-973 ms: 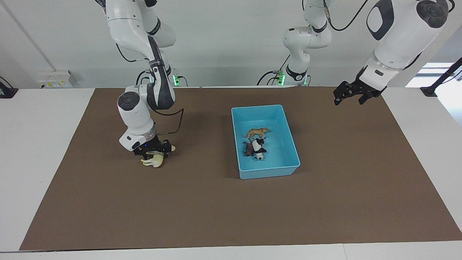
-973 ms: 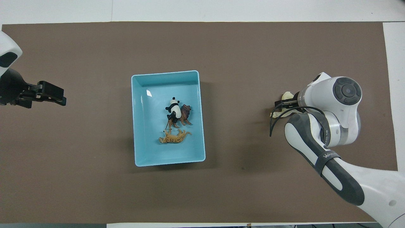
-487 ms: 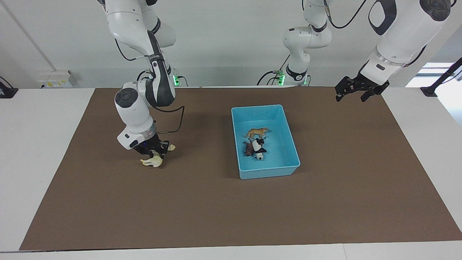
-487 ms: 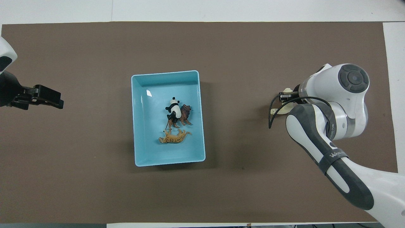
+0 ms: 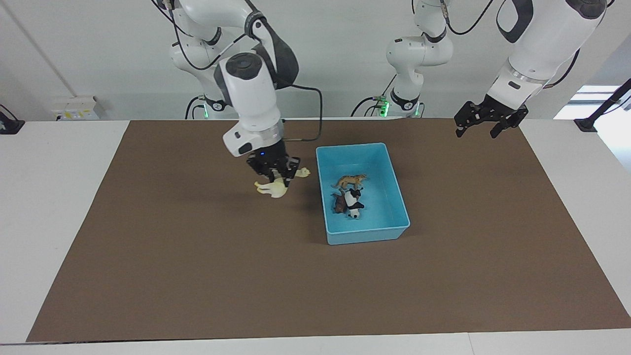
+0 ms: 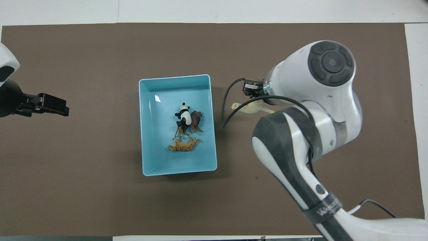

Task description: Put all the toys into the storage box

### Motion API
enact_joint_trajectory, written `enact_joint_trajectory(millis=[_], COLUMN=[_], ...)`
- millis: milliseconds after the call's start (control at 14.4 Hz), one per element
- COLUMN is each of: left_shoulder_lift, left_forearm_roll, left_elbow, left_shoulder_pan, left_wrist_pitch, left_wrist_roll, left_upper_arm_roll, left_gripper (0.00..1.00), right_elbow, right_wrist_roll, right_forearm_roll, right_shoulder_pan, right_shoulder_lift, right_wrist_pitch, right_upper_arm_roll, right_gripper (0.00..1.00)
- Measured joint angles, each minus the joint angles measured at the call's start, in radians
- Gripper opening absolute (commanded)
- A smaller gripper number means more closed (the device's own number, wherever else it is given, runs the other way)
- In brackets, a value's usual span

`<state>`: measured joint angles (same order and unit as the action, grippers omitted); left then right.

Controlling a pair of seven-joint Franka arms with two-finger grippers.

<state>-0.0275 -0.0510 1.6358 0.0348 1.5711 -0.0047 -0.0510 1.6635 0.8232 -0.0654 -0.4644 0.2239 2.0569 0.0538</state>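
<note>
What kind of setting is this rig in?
Likely a robotics lab bench: two Franka arms mounted at a white table covered by a brown mat, plain white wall, and staged props, a light-blue storage box and toy animals.

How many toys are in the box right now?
3. In the box lie the tiger nearest the robots, and the panda resting on the lion. The horse hangs in the right gripper over the mat beside the box. None looks hidden.
</note>
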Motion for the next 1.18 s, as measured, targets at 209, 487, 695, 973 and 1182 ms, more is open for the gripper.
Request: enact_joint_trajectory(millis=[209, 487, 695, 973, 1182], left_shoulder_lift=[0.0, 0.0, 0.0, 0.0, 0.0], left_forearm_roll=[0.0, 0.003, 0.011, 0.018, 0.02], left_elbow=[0.005, 0.005, 0.006, 0.006, 0.008], left_shoulder_pan=[-0.001, -0.002, -0.001, -0.001, -0.002], left_wrist_pitch=[0.022, 0.028, 0.037, 0.052, 0.053], left_wrist_roll=[0.0, 0.001, 0.003, 0.003, 0.003], left_upper_arm_roll=[0.004, 0.008, 0.005, 0.007, 0.01], left_gripper=[1.0, 1.0, 1.0, 1.0, 1.0], right_elbow=[-0.031, -0.036, -0.041, -0.068, -0.07], right_wrist_roll=[0.238, 0.282, 0.282, 0.184, -0.078], right_forearm_roll=[0.0, 0.0, 0.0, 0.009, 0.009], right_shoulder_pan=[-0.188, -0.243, -0.234, -0.165, -0.038], right_shoulder_lift=[0.035, 0.064, 0.065, 0.053, 0.018], right_wrist_pitch=[0.136, 0.19, 0.156, -0.002, -0.08], right_upper_arm_roll=[0.002, -0.004, -0.011, -0.033, -0.041], right_gripper=[0.0, 1.0, 1.0, 1.0, 1.0])
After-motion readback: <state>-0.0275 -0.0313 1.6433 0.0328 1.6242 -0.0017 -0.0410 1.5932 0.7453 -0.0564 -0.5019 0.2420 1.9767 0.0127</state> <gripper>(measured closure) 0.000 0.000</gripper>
